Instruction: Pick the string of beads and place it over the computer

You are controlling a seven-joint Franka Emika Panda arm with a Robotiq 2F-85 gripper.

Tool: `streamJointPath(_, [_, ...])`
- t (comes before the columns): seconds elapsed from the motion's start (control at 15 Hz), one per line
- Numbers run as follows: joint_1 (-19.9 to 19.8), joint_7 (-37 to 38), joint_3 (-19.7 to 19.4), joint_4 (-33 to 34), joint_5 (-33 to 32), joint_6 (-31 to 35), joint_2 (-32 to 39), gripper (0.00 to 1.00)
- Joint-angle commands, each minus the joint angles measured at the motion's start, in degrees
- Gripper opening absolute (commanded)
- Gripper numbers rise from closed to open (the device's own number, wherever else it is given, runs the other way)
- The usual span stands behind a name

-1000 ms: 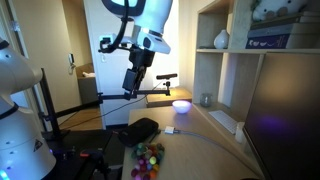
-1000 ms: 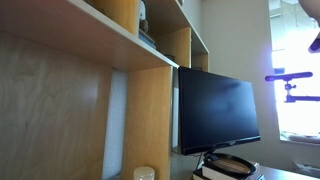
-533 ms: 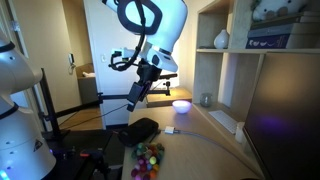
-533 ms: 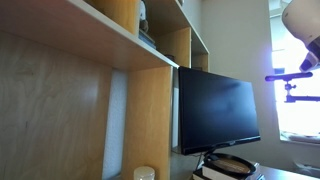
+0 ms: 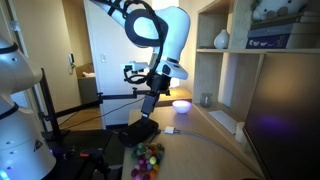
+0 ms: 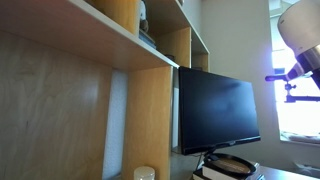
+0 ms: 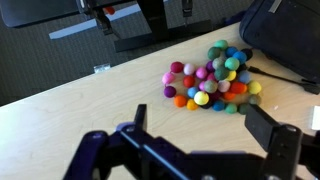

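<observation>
The string of beads (image 7: 213, 78) is a bunched heap of round coloured beads on the light wooden desk, upper right of middle in the wrist view. In an exterior view it (image 5: 148, 156) lies at the desk's near edge. My gripper (image 7: 205, 128) is open and empty, hovering above the desk short of the beads. In an exterior view it (image 5: 146, 111) hangs above the black pouch. The computer monitor (image 6: 217, 108) stands dark on the desk, and its edge (image 5: 285, 120) shows at the right.
A black rounded pouch (image 5: 138, 130) lies just beyond the beads, also at the wrist view's top right (image 7: 280, 35). A white cable (image 5: 195, 136) runs across the desk. Shelves (image 5: 245, 50) hold a vase and boxes. A glowing lamp (image 5: 181, 103) sits behind.
The arm has swung right and down, bringing my gripper from high on the left to just above the pouch and beads. The beads have not moved.
</observation>
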Motion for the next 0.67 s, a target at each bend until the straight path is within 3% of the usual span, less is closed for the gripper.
streamJointPath(0.0, [0.17,-0.01,-0.12,0.08,-0.01,-0.09,0.01,1.0])
streamJointPath(0.27, [-0.42,-2.48,-1.04,-2.27,2.55,0.82,-3.36,1.0])
streamJointPath(0.6, [-0.34,-0.15,-0.97,0.97,1.3,-1.02,2.47,1.0])
